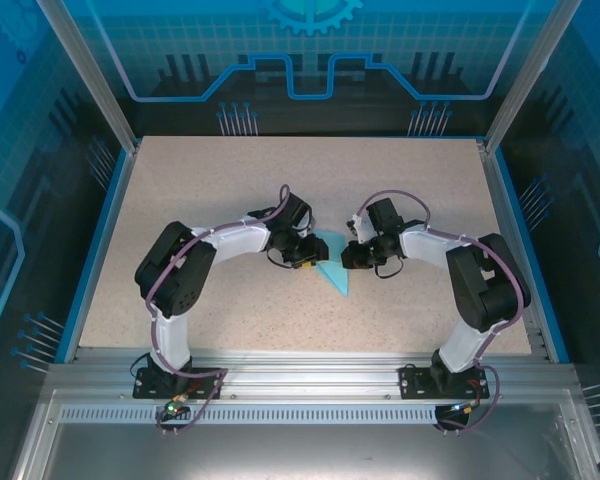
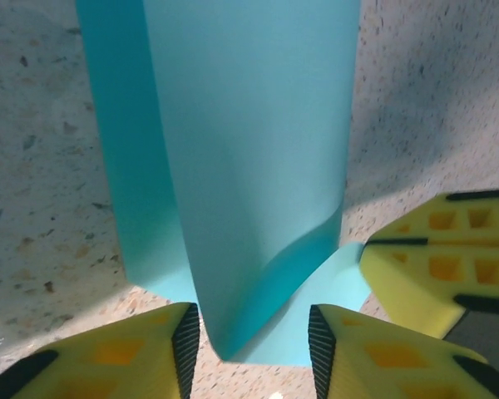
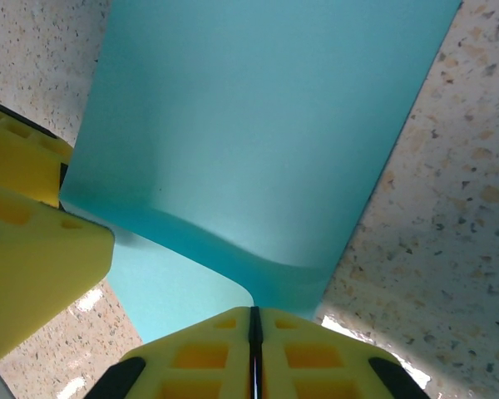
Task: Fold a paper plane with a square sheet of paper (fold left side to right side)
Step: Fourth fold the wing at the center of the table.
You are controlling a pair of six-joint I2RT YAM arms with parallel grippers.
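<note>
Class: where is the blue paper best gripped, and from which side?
Take the square sheet of paper by its lifted flap's edge, from the left, where the left gripper straddles it; that flap curls off the table, the rest lies flat.

Speckled beige tabletop [image 1: 230,190], blue patterned walls [image 1: 40,120]

You are looking at a robotics lab work cell, not a home or a shop. A speckled beige table [image 1: 400,180] sits inside a frame of aluminium posts [image 1: 84,65]. The frame is walled with translucent blue panels [image 1: 20,120] printed with grid lines, circuit-style tracks and a gear emblem [image 1: 312,12]. Two white-and-black robot arms, left [image 1: 180,265] and right [image 1: 480,285], are bolted to a slotted aluminium rail [image 1: 310,372] at the near edge. Purple cables [image 1: 158,330] loop along the arms.
</note>
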